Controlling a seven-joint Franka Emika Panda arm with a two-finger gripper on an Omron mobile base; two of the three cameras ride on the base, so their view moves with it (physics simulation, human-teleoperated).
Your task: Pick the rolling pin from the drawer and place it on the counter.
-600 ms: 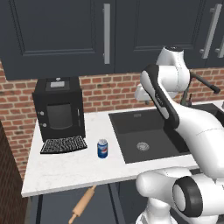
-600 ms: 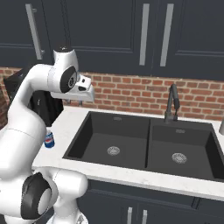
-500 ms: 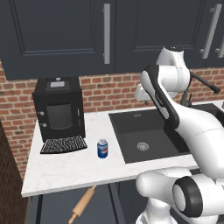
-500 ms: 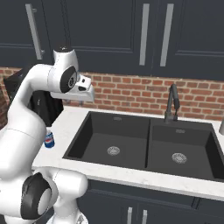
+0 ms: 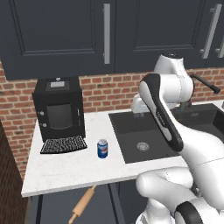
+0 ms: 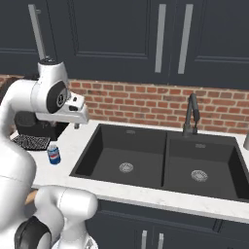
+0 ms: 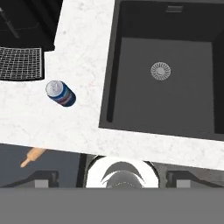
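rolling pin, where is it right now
The rolling pin lies in the open drawer below the counter front edge, low in the left base view, down-left of the soda can.

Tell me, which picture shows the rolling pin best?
The left base view: the rolling pin lies slanted in the open drawer below the counter, mostly visible. The hand view catches one end. The right base view gives a blurry tan sliver.

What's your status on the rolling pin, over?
Gripper open, empty, high over the sink edge. Rolling pin lies in the open drawer. Soda can stands on the counter above.
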